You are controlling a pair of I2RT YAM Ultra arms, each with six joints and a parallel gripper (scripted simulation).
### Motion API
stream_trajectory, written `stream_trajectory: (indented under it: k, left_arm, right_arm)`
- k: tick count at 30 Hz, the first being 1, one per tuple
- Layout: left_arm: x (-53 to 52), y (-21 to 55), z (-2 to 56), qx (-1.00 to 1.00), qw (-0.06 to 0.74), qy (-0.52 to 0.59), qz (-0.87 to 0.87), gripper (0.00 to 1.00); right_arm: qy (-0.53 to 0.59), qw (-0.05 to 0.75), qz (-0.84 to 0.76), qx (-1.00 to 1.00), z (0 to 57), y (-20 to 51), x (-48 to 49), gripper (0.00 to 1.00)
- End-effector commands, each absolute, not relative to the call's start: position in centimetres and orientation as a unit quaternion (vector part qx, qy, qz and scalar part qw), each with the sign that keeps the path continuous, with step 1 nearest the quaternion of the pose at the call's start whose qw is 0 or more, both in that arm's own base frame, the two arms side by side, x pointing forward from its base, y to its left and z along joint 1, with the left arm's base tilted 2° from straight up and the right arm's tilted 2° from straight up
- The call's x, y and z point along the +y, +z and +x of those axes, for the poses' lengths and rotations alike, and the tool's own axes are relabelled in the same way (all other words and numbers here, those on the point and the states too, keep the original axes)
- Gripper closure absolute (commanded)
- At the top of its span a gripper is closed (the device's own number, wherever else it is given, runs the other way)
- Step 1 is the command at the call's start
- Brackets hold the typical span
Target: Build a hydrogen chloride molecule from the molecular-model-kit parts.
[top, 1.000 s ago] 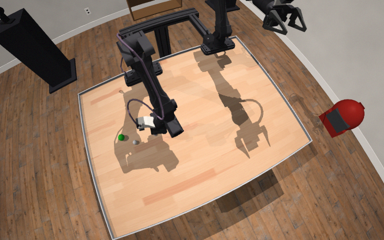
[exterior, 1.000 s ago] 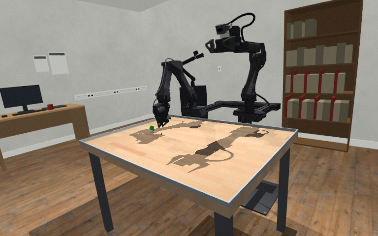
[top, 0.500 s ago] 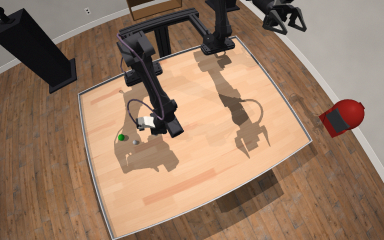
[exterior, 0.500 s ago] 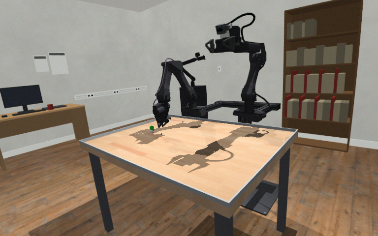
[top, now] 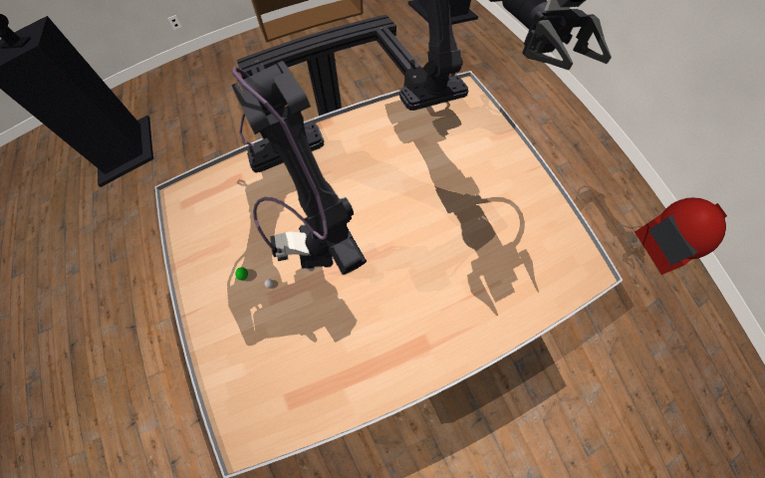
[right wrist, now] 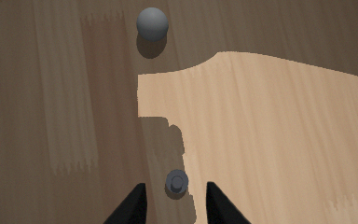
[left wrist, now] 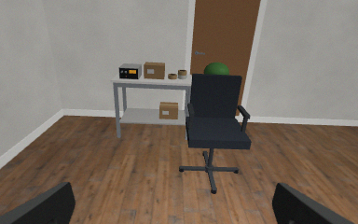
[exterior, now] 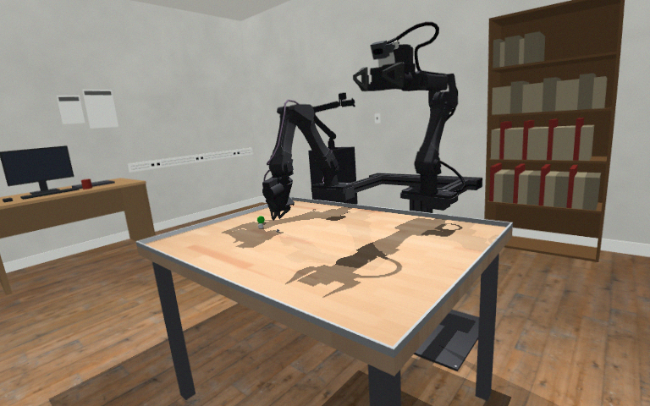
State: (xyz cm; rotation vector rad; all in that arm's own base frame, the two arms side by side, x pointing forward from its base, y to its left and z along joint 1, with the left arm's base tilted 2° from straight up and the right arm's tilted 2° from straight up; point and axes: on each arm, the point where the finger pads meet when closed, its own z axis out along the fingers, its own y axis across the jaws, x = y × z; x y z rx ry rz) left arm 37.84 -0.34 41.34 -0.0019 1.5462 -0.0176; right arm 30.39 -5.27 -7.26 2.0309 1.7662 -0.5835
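A green ball [top: 241,273] [exterior: 261,219] and a white ball [top: 269,283] [exterior: 261,226] [right wrist: 152,24] rest apart on the table, in the arm's shadow. Their holes cannot be made out. A grey peg [exterior: 278,231] [right wrist: 176,181] stands on end on the table, seen from above in the right wrist view. My right gripper [exterior: 277,218] [right wrist: 176,192] points down above the peg, its fingers partly open on either side of it in that view, with nothing held. My left gripper [top: 587,63] [left wrist: 173,192] is wide open and empty, raised high away from the parts.
The table [top: 375,308] [exterior: 369,311] has a raised grey rim [top: 180,308]. The right arm hangs over the parts and hides some of the table in the top view. The left wrist view shows an office chair [left wrist: 215,107] and a shelf table [left wrist: 153,85] far off.
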Motion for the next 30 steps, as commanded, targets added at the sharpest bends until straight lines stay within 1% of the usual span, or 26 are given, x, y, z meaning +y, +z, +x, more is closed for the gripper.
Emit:
stream_trajectory:
  k: [1,2,3,13,26,30]
  left_arm:
    - [-0.8,44.7,36.6,0.669,0.743,-0.011,0.006,0.0]
    - [-0.8,44.7,36.6,0.669,0.743,-0.011,0.006,0.0]
    - [-0.8,44.7,36.6,0.669,0.743,-0.011,0.006,0.0]
    - [-0.8,44.7,36.6,0.669,0.743,-0.011,0.006,0.0]
    - [-0.8,44.7,36.6,0.669,0.743,-0.011,0.006,0.0]
    - [-0.8,44.7,36.6,0.669,0.743,-0.011,0.006,0.0]
  right_arm:
    - [-0.188,0.214,0.722,0.631,31.9,-5.9,-4.9,0.69]
    - [-0.189,0.213,0.722,0.631,31.9,-5.9,-4.9,0.69]
    - [-0.19,0.212,0.722,0.631,31.8,-5.9,-4.9,0.46]
    - [-0.19,0.212,0.725,0.627,31.8,-5.9,-5.3,0.46]
    - [-0.199,0.141,0.627,0.74,32.0,-6.1,-7.1,0.46]
    - [-0.198,0.134,0.613,0.753,32.1,-6.0,-7.4,0.46]
